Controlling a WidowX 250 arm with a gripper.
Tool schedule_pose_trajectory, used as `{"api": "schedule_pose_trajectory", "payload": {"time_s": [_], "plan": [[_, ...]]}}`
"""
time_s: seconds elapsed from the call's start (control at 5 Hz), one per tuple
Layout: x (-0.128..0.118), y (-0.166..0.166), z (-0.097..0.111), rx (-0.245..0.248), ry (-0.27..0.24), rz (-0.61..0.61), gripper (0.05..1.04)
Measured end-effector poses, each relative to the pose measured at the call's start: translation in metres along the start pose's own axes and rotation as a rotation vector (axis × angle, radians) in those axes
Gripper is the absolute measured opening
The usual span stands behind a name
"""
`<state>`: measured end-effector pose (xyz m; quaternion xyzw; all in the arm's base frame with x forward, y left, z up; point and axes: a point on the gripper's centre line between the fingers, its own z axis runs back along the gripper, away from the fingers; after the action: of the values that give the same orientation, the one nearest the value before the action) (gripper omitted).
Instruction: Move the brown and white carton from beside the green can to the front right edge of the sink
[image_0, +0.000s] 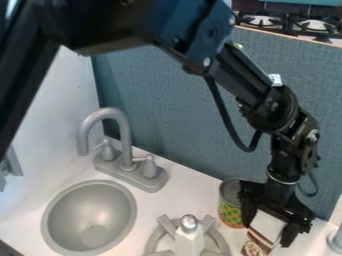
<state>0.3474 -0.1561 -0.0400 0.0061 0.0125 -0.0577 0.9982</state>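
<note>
White counter (151, 206): 1 bottle (189, 241) at the burner (165, 225) up front, 1 brown-and-white box (268, 225) clamped in the gripper (268, 233), 1 can (230, 212) just beside, which a sideways swing could probably tip, blue wall (194, 115) behind.

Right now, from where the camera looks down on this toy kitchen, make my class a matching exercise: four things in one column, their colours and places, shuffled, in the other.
Things
1. Gripper
2. Can
3. Faucet
4. Bottle with a silver top

Colours and places
A. Grey and curved, behind the sink bowl
B. White, at the grey burner ring
C. Patterned in green and yellow, standing on the counter
D. Black, right at the white-and-brown box

Right pairs: 1-D, 2-C, 3-A, 4-B
</note>
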Motion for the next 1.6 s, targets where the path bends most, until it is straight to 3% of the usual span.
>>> {"api": "schedule_pose_trajectory", "payload": {"time_s": [0.2,0.4,0.6,0.8,1.0,1.2,1.4,1.6], "plan": [[0.001,0.002,0.000,0.015,0.010,-0.017,0.856],[-0.006,0.004,0.001,0.022,0.021,-0.040,0.856],[-0.022,0.016,0.030,0.051,-0.028,-0.038,0.856],[-0.048,0.026,0.064,0.042,-0.114,0.001,0.856],[-0.087,0.035,0.080,0.009,-0.130,0.015,0.856],[-0.135,0.043,0.081,-0.062,0.026,-0.006,0.856],[-0.162,0.059,0.079,-0.123,0.122,0.045,0.856],[-0.171,0.083,0.069,-0.110,0.140,0.089,0.856]]}}
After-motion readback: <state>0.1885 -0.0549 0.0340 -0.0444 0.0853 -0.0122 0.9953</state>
